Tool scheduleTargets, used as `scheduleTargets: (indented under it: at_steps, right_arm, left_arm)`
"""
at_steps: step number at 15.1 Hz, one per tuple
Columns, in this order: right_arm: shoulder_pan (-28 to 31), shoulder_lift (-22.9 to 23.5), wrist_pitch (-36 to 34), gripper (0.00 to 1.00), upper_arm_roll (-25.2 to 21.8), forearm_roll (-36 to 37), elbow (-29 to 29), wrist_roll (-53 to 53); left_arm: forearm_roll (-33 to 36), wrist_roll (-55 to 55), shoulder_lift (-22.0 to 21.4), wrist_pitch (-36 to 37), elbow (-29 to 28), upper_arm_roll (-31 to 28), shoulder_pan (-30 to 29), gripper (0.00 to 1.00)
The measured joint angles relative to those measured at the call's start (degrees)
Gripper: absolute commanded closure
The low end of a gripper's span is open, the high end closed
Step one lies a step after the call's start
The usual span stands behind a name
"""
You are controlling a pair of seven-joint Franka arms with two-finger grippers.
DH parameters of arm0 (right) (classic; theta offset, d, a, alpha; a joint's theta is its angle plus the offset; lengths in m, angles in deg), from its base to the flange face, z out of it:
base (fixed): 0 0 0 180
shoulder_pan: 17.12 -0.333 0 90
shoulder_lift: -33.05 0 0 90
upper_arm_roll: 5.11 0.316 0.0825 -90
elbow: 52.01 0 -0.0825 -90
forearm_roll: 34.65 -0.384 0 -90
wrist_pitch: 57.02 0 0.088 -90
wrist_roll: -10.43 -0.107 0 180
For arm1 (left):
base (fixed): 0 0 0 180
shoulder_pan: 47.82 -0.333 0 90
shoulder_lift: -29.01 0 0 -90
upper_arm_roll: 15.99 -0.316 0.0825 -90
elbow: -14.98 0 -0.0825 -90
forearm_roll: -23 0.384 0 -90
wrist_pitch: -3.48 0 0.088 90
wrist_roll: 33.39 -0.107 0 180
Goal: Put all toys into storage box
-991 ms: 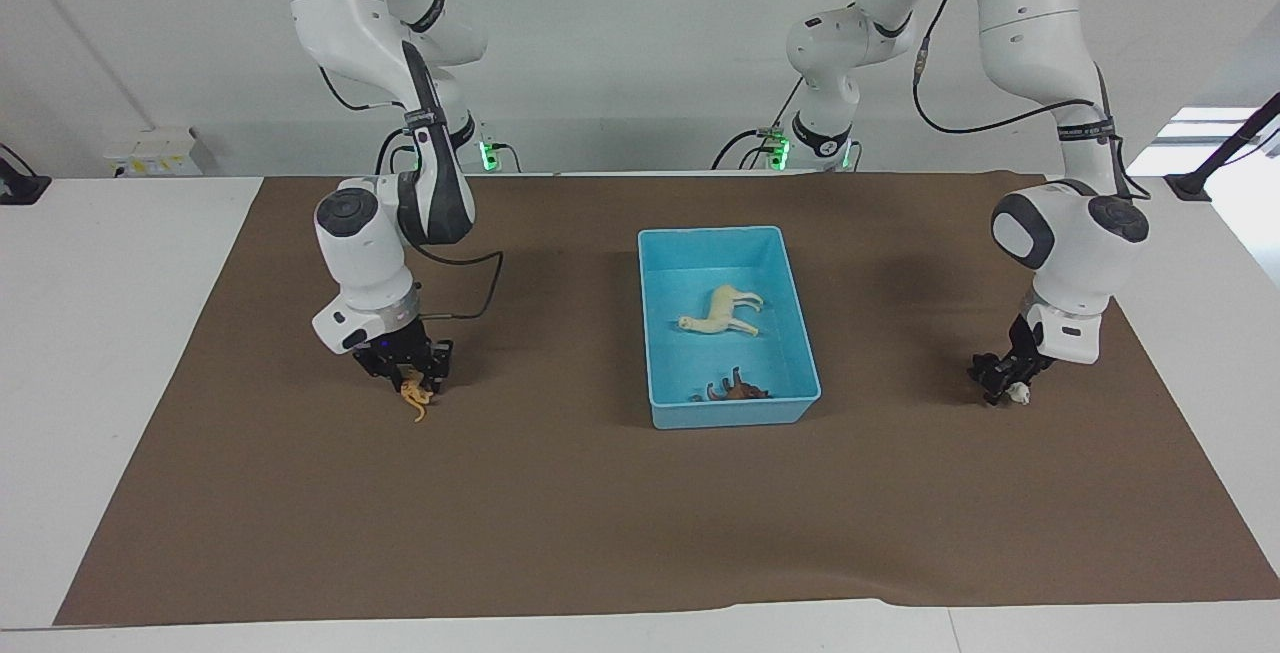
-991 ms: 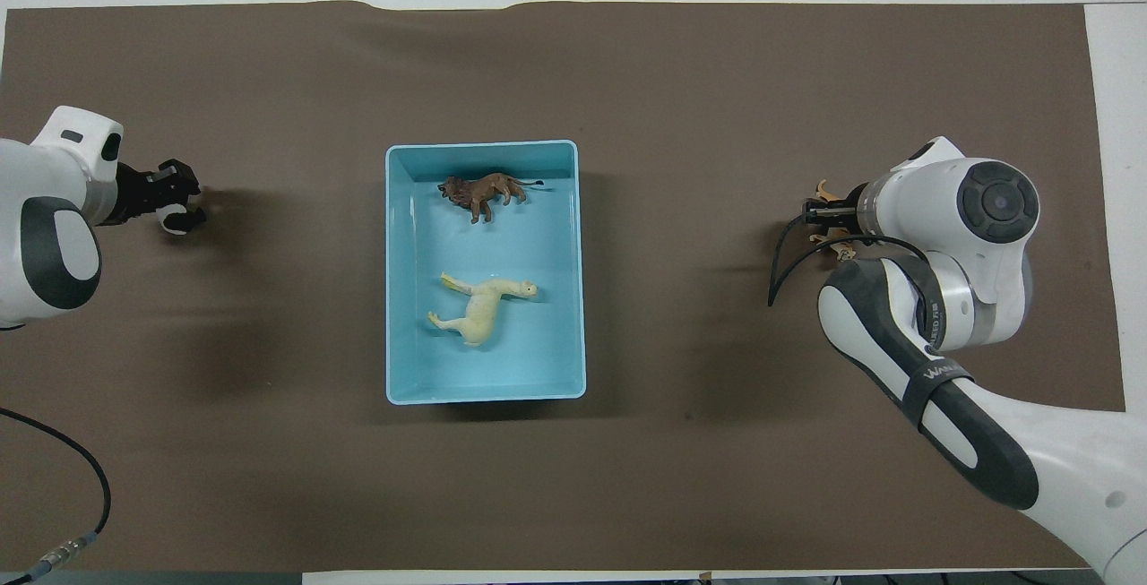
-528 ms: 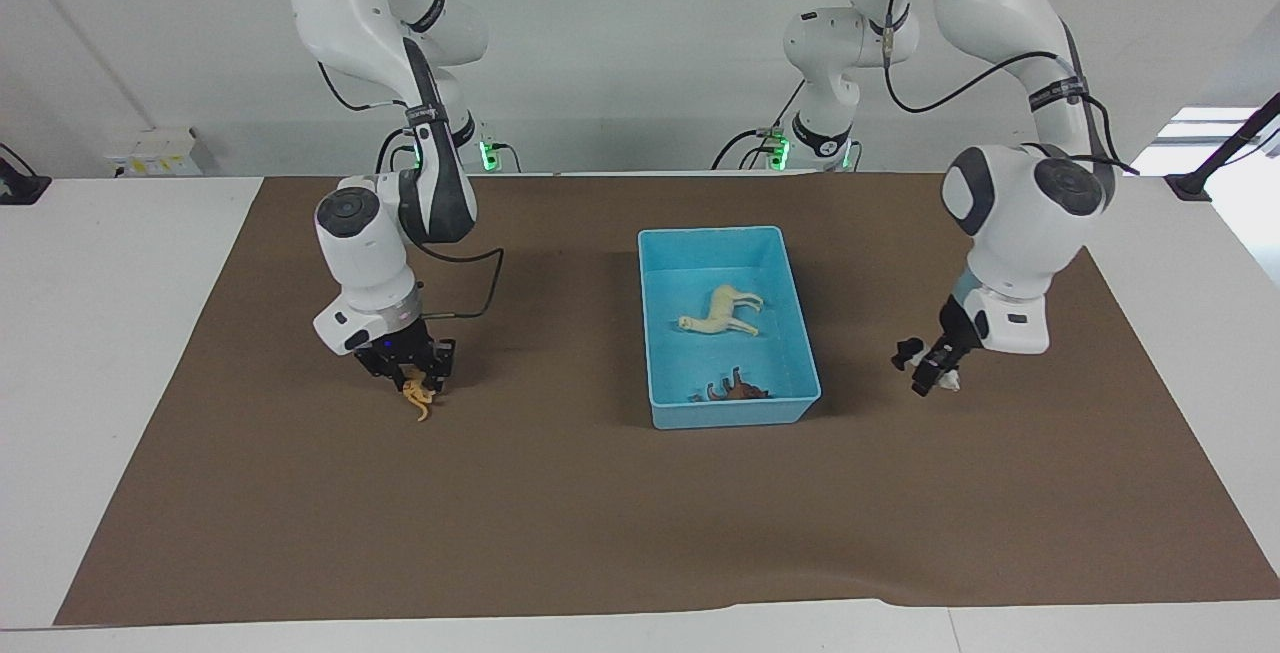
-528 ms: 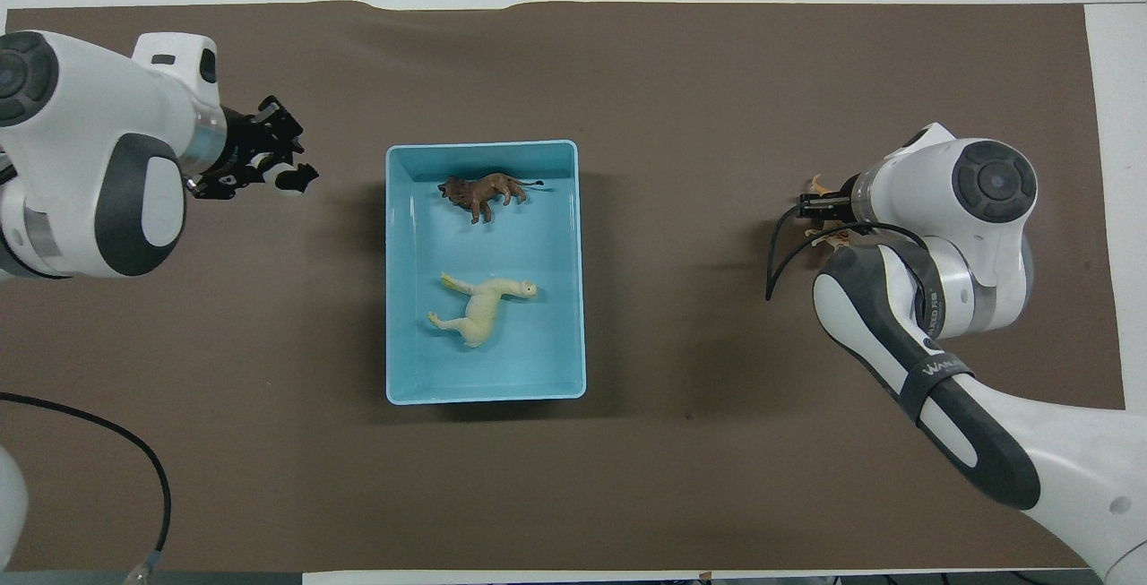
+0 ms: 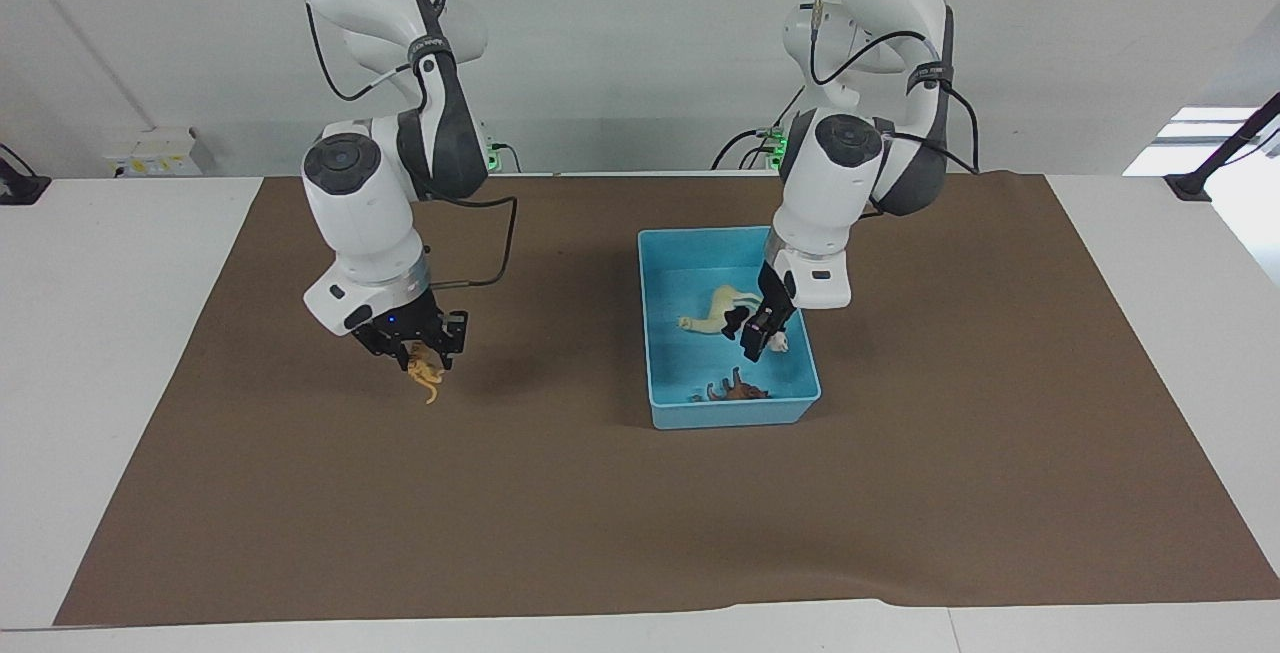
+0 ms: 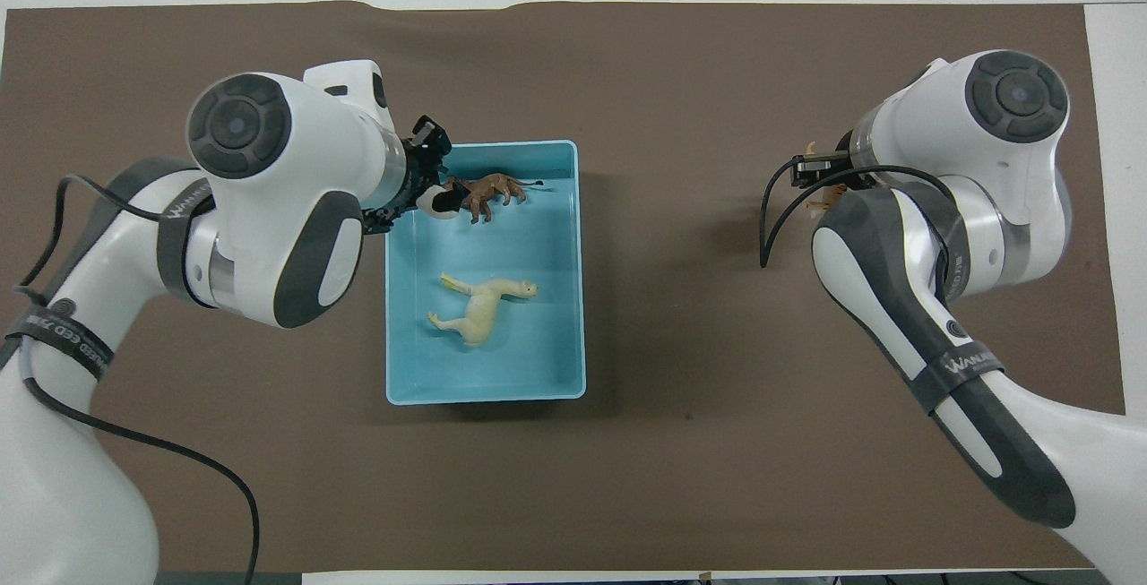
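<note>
A white table is covered by a large brown mat (image 5: 560,493) before a plain white wall. Near the middle of the mat lies the light blue rectangular plastic storage box (image 5: 672,411), its long axis running from the robots toward the table's outer edge.

The left gripper (image 5: 760,333) is held over the box, clenched on the small black-and-white panda figurine (image 5: 777,342). In the facing view it is seen to hang above the box floor, while in the overhead view (image 6: 428,186) it merely overlaps the box's wall toward the left arm's end.

The right gripper (image 5: 418,351) is raised over bare mat toward the right arm's end of the table, clamped on the orange striped tiger figurine (image 5: 427,378), which dangles beneath the fingers. Only in the facing view is the tiger clearly shown; from overhead it is almost wholly hidden by the arm's wrist.

Inside the box, the cream long-necked animal figurine (image 6: 484,308) lies on its side, body across the box, head toward the right arm's end. The brown lion figurine (image 6: 488,192) lies farther from the robots, by the end wall, head toward the left arm's end; in the facing view it is half hidden by that wall.
</note>
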Motion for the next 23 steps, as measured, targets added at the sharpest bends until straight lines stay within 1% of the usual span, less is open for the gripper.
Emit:
scheduleTargets:
  at_steps: [1, 3, 5, 7, 10, 11, 13, 15, 18, 19, 21, 23]
  right_arm:
    - [-0.7, 0.0, -1.6, 1.00, 0.0, 0.0, -1.5, -1.1]
    - [-1.9, 0.0, -2.7, 1.00, 0.1, 0.0, -2.7, -3.0]
    - [-3.4, 0.1, -3.3, 1.00, 0.1, -0.2, -3.4, -6.2]
    - [-7.3, 0.5, -5.2, 1.00, 0.2, -0.3, -5.8, -12.7]
    - [-16.7, 2.7, -8.3, 1.00, 0.4, -0.6, -12.3, -24.2]
    - [-19.9, 4.2, -8.9, 1.00, 0.5, -0.7, -14.6, -28.3]
    - [-25.7, 8.6, -9.1, 1.00, 0.5, -0.7, -19.3, -35.4]
    - [-30.6, 14.0, -7.8, 1.00, 0.3, -0.5, -23.1, -41.1]
    - [-35.1, 20.4, -2.5, 0.99, 0.2, 0.6, -24.7, -46.3]
    - [-35.5, 21.8, -1.4, 0.01, 0.1, 0.7, -24.6, -46.9]
    - [-35.4, 23.1, -1.3, 0.00, -0.1, 0.7, -24.6, -47.7]
    - [-35.2, 22.9, -3.2, 0.00, -0.5, 0.7, -25.0, -48.6]
  left_arm:
    - [0.0, 0.0, -0.3, 0.1, -0.6, -0.3, -0.1, 0.00]
    - [0.0, -0.2, -1.2, 0.9, -0.6, -1.3, -0.5, 0.00]
    - [0.1, -3.8, -3.1, 3.3, -0.4, -1.8, -2.8, 0.00]
    - [0.2, -12.1, -6.3, 7.5, -0.1, -2.0, -7.5, 0.00]
    - [0.1, -27.4, -11.9, 16.2, 1.1, -2.3, -15.7, 0.00]
    - [0.1, -33.0, -13.6, 19.4, 1.8, -2.4, -17.7, 0.00]
    - [0.1, -43.6, -15.9, 25.8, 3.2, -2.4, -20.1, 0.00]
    - [0.8, -52.5, -16.3, 30.9, 5.5, -2.4, -20.6, 0.00]
    - [1.3, -59.5, -15.8, 34.5, 7.5, -2.2, -20.6, 0.00]
    - [1.4, -60.2, -15.7, 34.7, 7.5, -2.1, -20.6, 0.00]
    - [1.5, -61.5, -15.4, 34.8, 7.6, -2.1, -20.6, 0.00]
    - [1.5, -63.1, -15.1, 35.6, 8.2, -2.2, -20.6, 0.00]
